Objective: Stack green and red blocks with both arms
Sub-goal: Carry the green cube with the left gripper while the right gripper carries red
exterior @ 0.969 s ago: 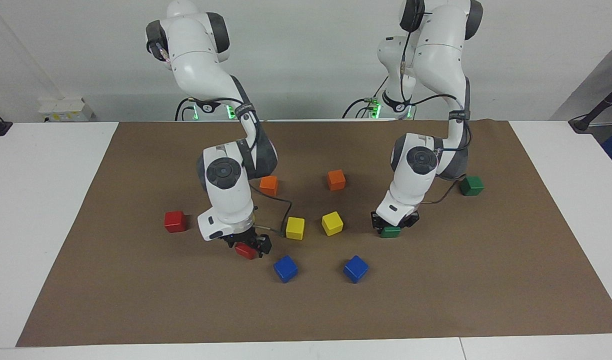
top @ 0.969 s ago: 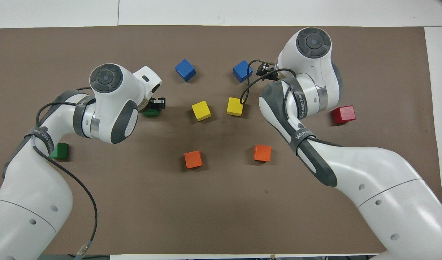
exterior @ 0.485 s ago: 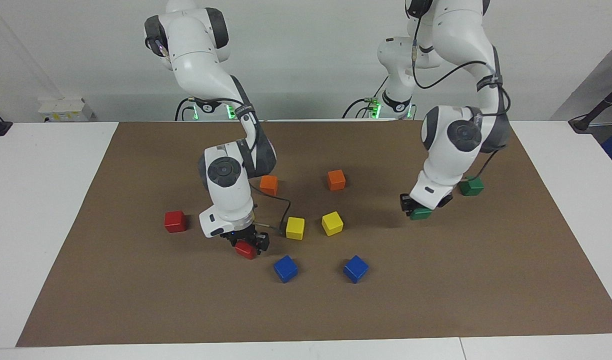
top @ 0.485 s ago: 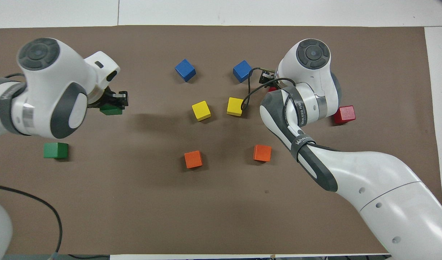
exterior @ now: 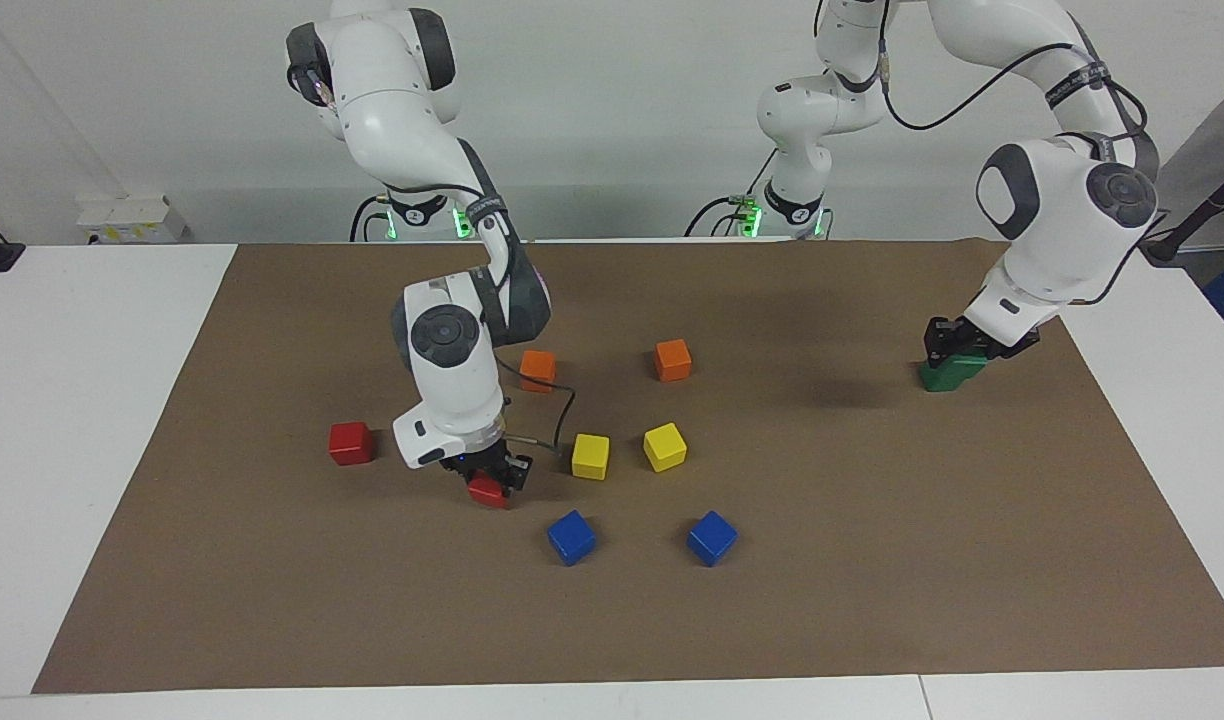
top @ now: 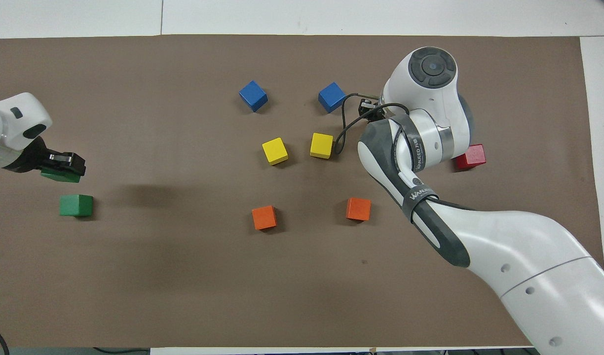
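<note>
My left gripper is shut on a green block and holds it in the air, close over a second green block that rests near the left arm's end of the mat. In the facing view the two greens overlap. The right gripper is shut on a red block, just off the mat beside the yellow cubes. In the overhead view the right arm hides that block. Another red block rests toward the right arm's end.
On the brown mat lie two orange cubes, two yellow cubes and two blue cubes, all around the middle. White table borders the mat.
My left arm lifted its green block and carried it toward its own end of the table, over the other green block. The right gripper shut on the red block and raised it slightly.
</note>
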Tool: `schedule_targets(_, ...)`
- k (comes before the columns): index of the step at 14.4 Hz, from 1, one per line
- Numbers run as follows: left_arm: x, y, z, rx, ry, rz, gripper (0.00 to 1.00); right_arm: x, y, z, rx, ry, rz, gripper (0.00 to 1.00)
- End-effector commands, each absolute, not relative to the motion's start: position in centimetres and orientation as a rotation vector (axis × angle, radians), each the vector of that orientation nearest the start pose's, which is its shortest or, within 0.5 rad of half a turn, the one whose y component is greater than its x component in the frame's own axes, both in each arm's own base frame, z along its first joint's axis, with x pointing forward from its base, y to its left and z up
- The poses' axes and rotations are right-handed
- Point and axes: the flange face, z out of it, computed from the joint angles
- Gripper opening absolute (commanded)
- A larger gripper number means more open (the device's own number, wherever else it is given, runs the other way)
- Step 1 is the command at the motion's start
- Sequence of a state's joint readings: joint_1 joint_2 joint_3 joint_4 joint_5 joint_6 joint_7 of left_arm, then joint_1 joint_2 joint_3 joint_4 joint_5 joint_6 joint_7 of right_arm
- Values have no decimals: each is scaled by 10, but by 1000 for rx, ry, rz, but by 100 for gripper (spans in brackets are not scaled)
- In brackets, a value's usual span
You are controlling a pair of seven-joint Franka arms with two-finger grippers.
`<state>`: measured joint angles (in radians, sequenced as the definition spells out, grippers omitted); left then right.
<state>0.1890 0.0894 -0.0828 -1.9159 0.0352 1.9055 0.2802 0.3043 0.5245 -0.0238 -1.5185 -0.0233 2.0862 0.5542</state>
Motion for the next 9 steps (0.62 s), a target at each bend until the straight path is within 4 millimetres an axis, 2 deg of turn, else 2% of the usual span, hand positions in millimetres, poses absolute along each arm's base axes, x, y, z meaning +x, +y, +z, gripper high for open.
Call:
schedule_targets(1, 540, 90, 422, -3136, 304, 98, 0, 647, 136, 430, -3158, 66, -79, 0)
schedule_targets(2, 530, 92, 412, -3136, 286, 57, 0, 641, 125, 441, -3160, -13, -51, 0)
schedule_targets(3, 521, 94, 402, -3133, 276, 36, 0, 635, 114, 451, -3166, -20, -5, 0)
schedule_targets(5, 509, 100, 390, -3130, 248, 13, 0, 629, 94, 463, -3168, -128, 43, 0)
schedule_targets(7, 504, 103, 385, -3129, 233, -10, 0, 629, 58, 463, -3160, -225, 81, 0)
schedule_targets(9, 496, 108, 377, -3124, 209, -45, 0, 626, 40, 456, -3153, -279, 86, 0)
